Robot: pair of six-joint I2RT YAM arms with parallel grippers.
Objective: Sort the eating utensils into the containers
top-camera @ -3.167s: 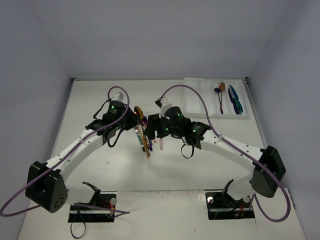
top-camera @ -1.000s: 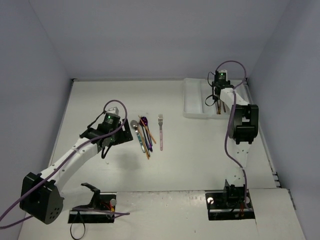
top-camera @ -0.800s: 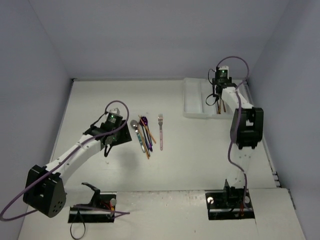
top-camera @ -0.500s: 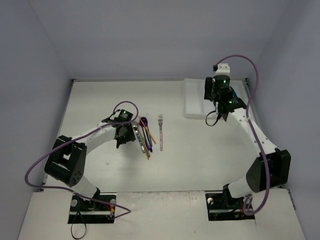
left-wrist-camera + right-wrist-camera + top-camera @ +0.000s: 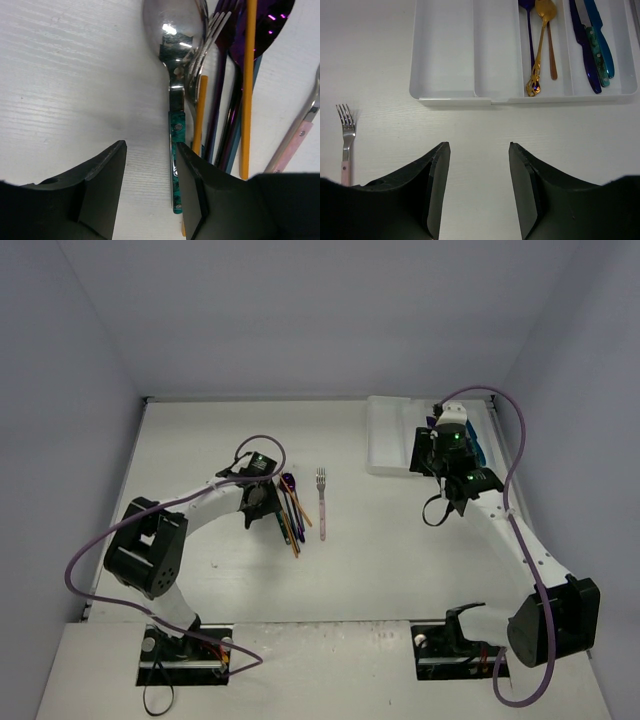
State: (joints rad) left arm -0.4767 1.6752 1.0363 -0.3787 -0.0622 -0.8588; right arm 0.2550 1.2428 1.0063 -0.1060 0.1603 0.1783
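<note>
My left gripper [image 5: 258,506] is open, low over the left side of the utensil pile [image 5: 291,512]. In the left wrist view its jaws [image 5: 150,150] straddle bare table, with the teal handle of a silver spoon [image 5: 176,165] just inside the right finger [image 5: 192,190]. Beside it lie a silver fork [image 5: 200,60], gold sticks [image 5: 248,75] and a purple spoon [image 5: 272,17]. My right gripper [image 5: 477,145] is open and empty over the table, just in front of the white tray [image 5: 445,95]. The tray holds gold [image 5: 540,45], copper and purple spoons and blue and teal knives [image 5: 600,40].
A pink-handled fork [image 5: 321,502] lies alone right of the pile and shows in the right wrist view [image 5: 346,140]. The tray [image 5: 392,440] sits at the back right, its two left compartments empty. Walls enclose the table on three sides.
My left gripper has moved right, up to the pile's left edge. My right gripper has drawn back from over the tray towards the near side, empty.
</note>
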